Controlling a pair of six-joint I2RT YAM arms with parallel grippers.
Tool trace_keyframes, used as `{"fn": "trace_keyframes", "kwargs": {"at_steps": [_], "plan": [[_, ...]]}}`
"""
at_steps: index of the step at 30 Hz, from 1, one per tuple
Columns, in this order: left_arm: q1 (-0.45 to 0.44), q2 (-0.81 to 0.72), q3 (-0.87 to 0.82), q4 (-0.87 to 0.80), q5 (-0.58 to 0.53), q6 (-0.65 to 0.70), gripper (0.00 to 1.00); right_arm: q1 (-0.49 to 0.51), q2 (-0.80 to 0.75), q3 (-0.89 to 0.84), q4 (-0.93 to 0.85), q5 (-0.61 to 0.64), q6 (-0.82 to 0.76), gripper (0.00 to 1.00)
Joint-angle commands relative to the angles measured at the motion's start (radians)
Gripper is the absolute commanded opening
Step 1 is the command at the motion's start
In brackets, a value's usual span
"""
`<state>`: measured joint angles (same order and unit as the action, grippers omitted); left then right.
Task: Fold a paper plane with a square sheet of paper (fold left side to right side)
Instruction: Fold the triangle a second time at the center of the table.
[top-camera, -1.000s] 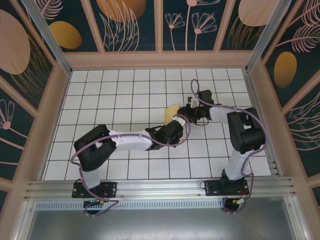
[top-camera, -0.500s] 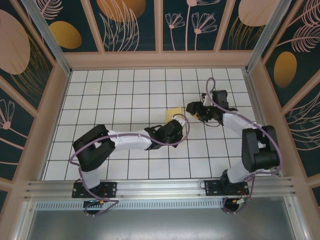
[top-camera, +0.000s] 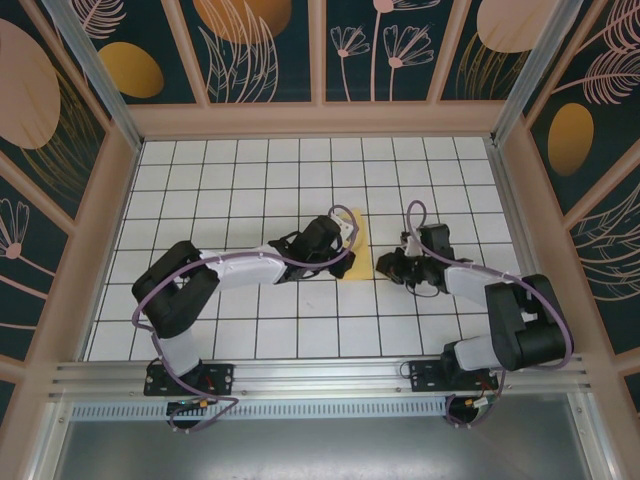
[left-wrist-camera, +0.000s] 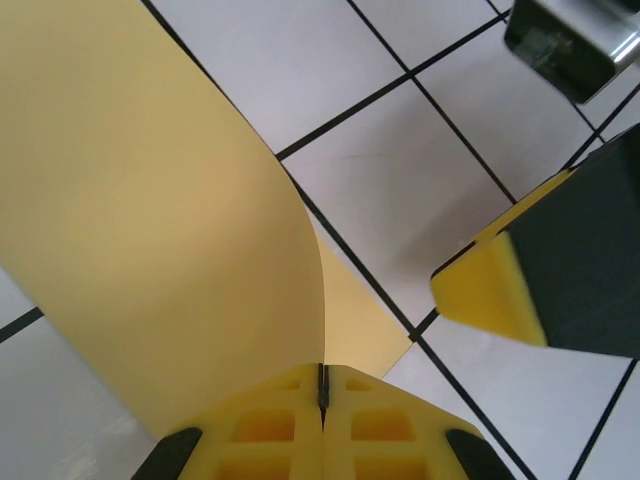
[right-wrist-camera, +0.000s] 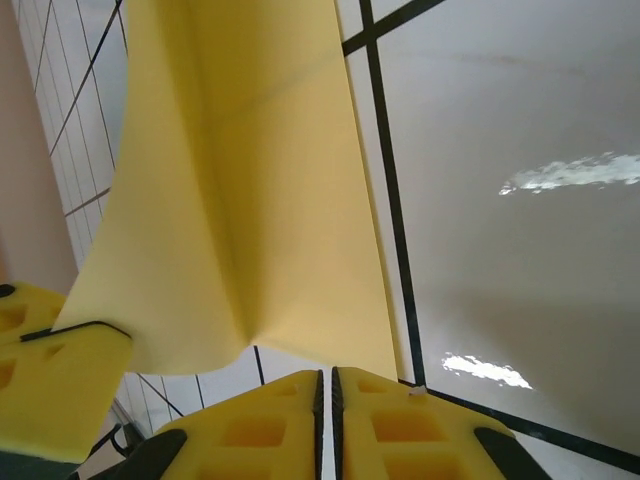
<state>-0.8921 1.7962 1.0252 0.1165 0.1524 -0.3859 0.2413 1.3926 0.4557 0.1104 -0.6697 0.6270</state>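
The square sheet of paper (top-camera: 360, 252) is yellow-orange and lies mid-table, with one side raised. My left gripper (top-camera: 343, 246) is shut on that raised edge. In the left wrist view the sheet (left-wrist-camera: 150, 200) curls up and away from the jaws (left-wrist-camera: 322, 376), over a flat layer (left-wrist-camera: 362, 322) on the tiles. My right gripper (top-camera: 386, 268) sits low at the sheet's near right corner. Its jaws (right-wrist-camera: 326, 380) are shut with nothing between them, and the paper's edge (right-wrist-camera: 270, 200) lies just ahead. A paper plane is out of view.
The white grid table (top-camera: 250, 170) is boxed in by wooden walls (top-camera: 320, 120) on three sides. A metal rail (top-camera: 320, 375) runs along the near edge. The right gripper's yellow fingertip (left-wrist-camera: 492, 292) hangs close beside the left jaws.
The right gripper swung from beside the paper to its near right corner and shut a little more. The left gripper stayed almost in place and shut on the paper's edge.
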Motion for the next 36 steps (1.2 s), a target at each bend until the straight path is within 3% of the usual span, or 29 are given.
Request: {"fn": "trace_keyframes", "kwargs": {"at_steps": [1,9,14,36], "plan": [[0.015,0.009,-0.012,0.049,0.079,0.009,0.00,0.020,0.030,-0.001,0.105,0.009,0.025,0.13],[0.019,0.019,-0.020,0.059,0.084,0.004,0.00,0.073,0.138,0.063,0.121,0.028,0.028,0.11],[0.024,0.010,-0.029,0.048,0.071,0.014,0.00,0.091,0.197,0.103,0.035,0.075,0.004,0.11],[0.118,0.055,-0.005,-0.026,0.118,0.159,0.00,0.106,0.271,0.128,-0.084,0.134,-0.054,0.11]]}}
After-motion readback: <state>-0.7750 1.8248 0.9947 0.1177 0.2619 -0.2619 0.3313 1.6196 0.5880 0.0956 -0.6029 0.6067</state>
